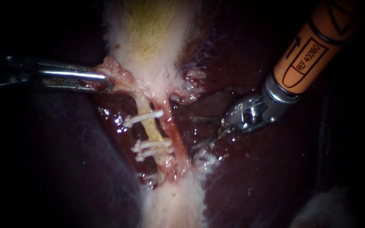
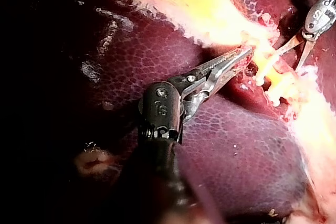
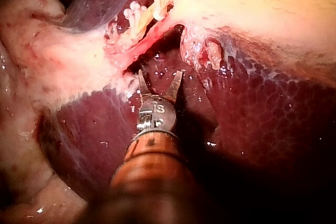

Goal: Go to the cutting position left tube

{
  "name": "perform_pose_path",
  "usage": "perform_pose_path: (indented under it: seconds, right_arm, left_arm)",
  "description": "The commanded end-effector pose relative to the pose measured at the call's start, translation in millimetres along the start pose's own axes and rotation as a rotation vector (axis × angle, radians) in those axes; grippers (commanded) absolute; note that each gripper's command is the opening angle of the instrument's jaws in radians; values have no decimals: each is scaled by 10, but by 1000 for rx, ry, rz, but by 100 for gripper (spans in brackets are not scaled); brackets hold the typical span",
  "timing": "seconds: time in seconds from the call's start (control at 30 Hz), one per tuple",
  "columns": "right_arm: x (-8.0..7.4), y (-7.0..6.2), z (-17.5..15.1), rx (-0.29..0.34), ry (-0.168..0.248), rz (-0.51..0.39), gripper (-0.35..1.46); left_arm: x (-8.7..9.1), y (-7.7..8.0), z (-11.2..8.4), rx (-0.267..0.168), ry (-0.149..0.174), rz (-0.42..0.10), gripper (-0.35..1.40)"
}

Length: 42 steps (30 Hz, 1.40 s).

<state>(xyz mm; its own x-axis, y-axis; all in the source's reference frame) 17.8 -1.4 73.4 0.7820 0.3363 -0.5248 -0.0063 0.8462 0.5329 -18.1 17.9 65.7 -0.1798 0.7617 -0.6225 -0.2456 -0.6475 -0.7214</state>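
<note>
The left tube (image 1: 148,124) is pale yellow and runs down from the gallbladder (image 1: 148,33). It carries one white clip (image 1: 142,118) higher up and two white clips (image 1: 152,148) lower down. A reddish right tube (image 1: 175,133) lies beside it. My right instrument (image 1: 194,133) has an orange shaft and two thin blades standing open, just right of the right tube and not touching either tube. Its blades (image 3: 160,83) show a clear gap, short of the clips (image 3: 137,13). My left instrument (image 1: 103,81) is shut on pink tissue at the gallbladder's edge (image 2: 242,53).
Dark red liver (image 1: 254,177) surrounds the tubes on both sides. A ragged pink flap of tissue (image 1: 189,86) hangs above the right instrument's blades. Pale tissue (image 1: 174,202) continues below the clips.
</note>
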Motion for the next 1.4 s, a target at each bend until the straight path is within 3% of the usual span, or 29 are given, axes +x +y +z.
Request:
perform_pose_path:
  seconds: [0.03, 0.23, 0.37, 0.57, 0.83, 1.4]
  right_arm:
    - [3, -3, -5, 12, 11, -1, 130]
    - [29, -24, -34, 66, 104, 5, 130]
    - [47, -39, -50, 95, 108, 17, 130]
    - [68, -54, -46, 111, 156, 32, 128]
    - [72, -47, -24, 122, 149, 48, 128]
    - [55, -14, 15, 103, 142, 103, 131]
  left_arm:
    - [0, -1, 0, -1, 0, 0, -35]
    - [-1, -3, -1, -2, 0, 1, -35]
    - [-1, -4, -1, -2, 0, 1, -35]
    - [-2, -4, 0, -1, 0, 1, -35]
    - [-2, -4, 0, -1, 0, 1, -35]
    - [-3, -1, 0, 0, 0, 2, -35]
